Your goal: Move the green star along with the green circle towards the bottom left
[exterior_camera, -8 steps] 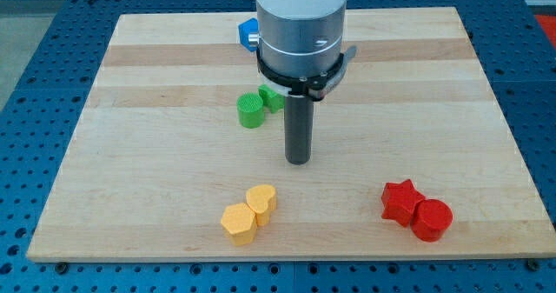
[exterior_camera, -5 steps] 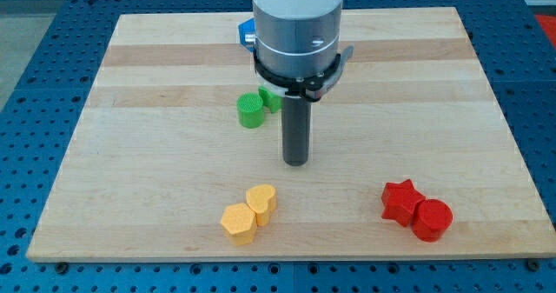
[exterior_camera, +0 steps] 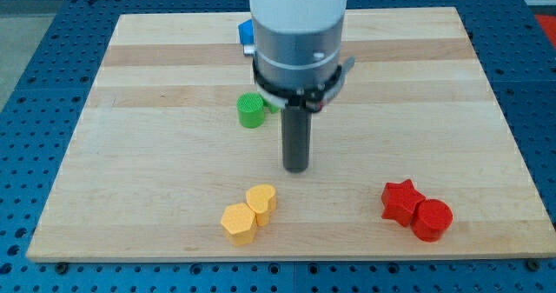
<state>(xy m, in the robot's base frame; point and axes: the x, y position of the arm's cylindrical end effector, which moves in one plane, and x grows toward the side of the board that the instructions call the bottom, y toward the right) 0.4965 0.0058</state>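
Observation:
The green circle [exterior_camera: 250, 110] stands on the wooden board [exterior_camera: 130, 154] a little above its middle. The green star [exterior_camera: 270, 106] touches its right side and is mostly hidden behind the arm's body. My tip [exterior_camera: 297, 166] rests on the board below and to the right of both green blocks, apart from them by about one block's width.
A yellow heart [exterior_camera: 261, 200] and a yellow hexagon [exterior_camera: 238, 223] sit together near the view's bottom, below my tip. A red star [exterior_camera: 400, 201] and a red cylinder [exterior_camera: 431, 220] sit at the bottom right. A blue block [exterior_camera: 246, 32] shows partly behind the arm at the top.
My tip has slid slightly toward the view's bottom. The arm's body now covers more of the green star. The blocks have not moved.

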